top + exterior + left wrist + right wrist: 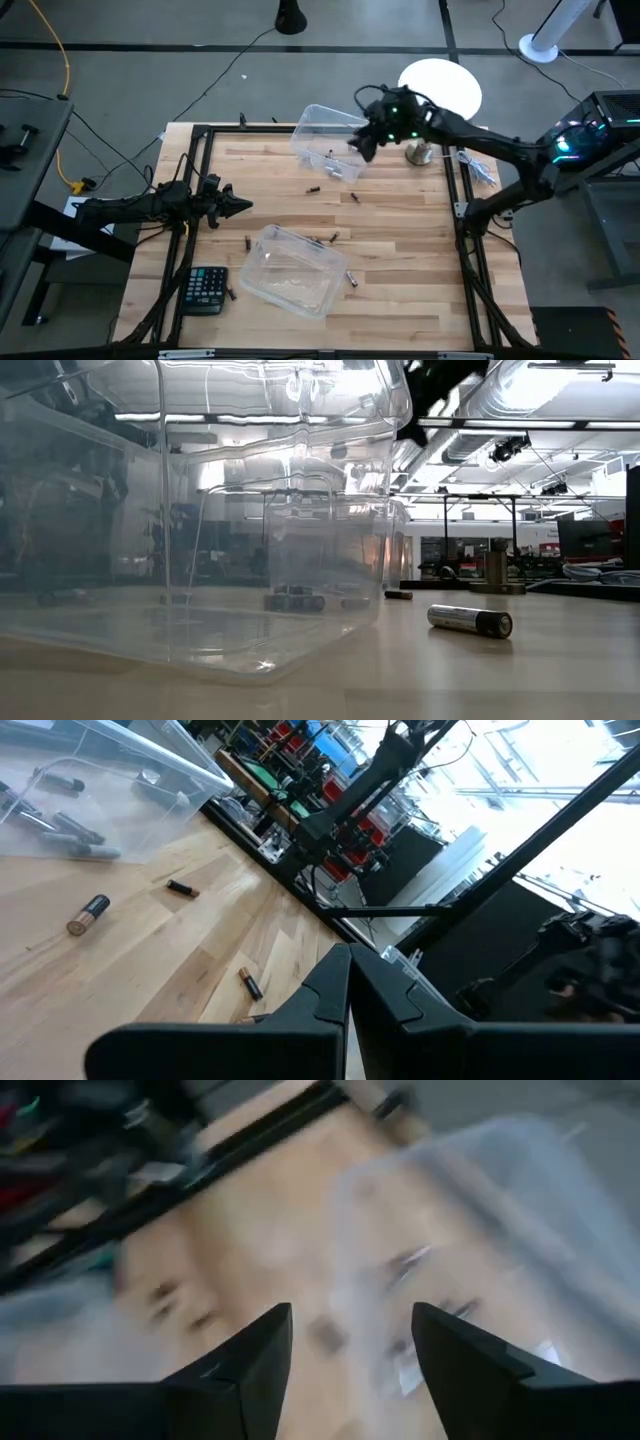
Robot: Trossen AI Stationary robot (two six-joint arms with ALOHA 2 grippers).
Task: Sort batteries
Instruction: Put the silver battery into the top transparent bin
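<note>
Small dark and silvery batteries lie scattered on the wooden table, among them one (313,188), another (354,197) and one (351,279) by the near clear bin (290,270). A few more lie inside the far clear bin (325,140). My right gripper (360,145) hovers open over that far bin (480,1230), with nothing between its fingers. My left gripper (235,205) is shut and empty, raised over the table's left part. In the left wrist view it (348,990) points across the table past loose batteries (87,914) (181,888) (250,983).
A black calculator (207,288) lies at the near left corner. A round metal knob-like object (419,153) stands by the far right edge. A black frame runs around the table. In the low view one battery (470,620) lies beside the near bin (200,510).
</note>
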